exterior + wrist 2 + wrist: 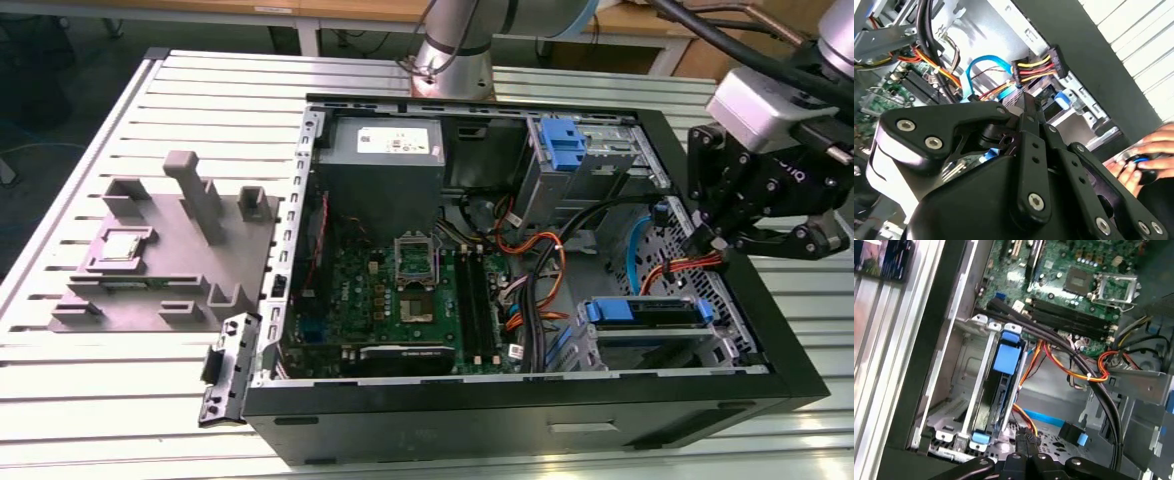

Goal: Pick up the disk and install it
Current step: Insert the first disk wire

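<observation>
The flat silver-grey disk in its blue plastic carrier (pixel 645 312) already sits in the lower drive bay of the open black computer case (pixel 534 415). My black tool (pixel 722 238) hangs above the case's edge, fingers together, holding nothing. I judge installation nearly done; seating needs checking.

The exterior view looks down on the open computer case (pixel 534 400); both wrist views peer closely inside it.

case (pixel 747 330): matt black metal; carrier (pixel 1006 357): glossy blue plastic
</observation>
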`<state>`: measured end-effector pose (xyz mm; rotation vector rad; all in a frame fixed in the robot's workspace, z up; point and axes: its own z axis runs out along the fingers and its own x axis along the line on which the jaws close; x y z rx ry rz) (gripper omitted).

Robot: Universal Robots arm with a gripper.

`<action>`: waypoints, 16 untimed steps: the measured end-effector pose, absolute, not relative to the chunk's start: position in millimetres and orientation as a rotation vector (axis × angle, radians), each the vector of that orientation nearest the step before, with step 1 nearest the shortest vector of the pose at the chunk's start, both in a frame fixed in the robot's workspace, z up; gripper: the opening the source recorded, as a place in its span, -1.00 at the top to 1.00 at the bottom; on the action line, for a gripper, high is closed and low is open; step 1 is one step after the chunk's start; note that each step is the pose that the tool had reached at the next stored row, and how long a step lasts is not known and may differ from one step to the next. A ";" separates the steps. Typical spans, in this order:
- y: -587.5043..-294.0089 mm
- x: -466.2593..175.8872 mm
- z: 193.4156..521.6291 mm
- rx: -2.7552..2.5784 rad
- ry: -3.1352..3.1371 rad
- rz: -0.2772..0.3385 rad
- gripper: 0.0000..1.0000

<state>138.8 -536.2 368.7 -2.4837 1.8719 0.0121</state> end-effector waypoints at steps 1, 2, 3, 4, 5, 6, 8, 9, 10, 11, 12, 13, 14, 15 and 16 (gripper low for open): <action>-536.2 138.7 368.6 -2.487 1.858 0.000 0.80; -536.3 138.7 368.7 -2.492 1.844 -0.009 0.80; -536.2 138.8 368.7 -2.498 1.829 -0.017 0.80; -536.2 138.8 368.7 -2.503 1.814 -0.025 0.80; -536.2 138.7 368.7 -2.509 1.800 -0.032 0.80; -536.2 138.8 368.7 -2.529 1.756 -0.049 0.80; -536.2 138.8 368.6 -2.548 1.721 -0.056 0.80; -536.2 138.8 368.7 -2.560 1.701 -0.058 0.80; -536.1 138.8 368.8 -2.573 1.680 -0.058 0.80; -536.1 138.8 368.7 -2.587 1.658 -0.057 0.80; -536.2 138.8 368.5 -2.600 1.635 -0.056 0.80; -536.2 138.7 368.3 -2.614 1.613 -0.055 0.80; -536.2 138.7 368.2 -2.627 1.591 -0.055 0.80; -536.2 138.7 368.0 -2.638 1.571 -0.054 0.80; -536.2 138.9 367.7 -2.648 1.553 -0.054 0.80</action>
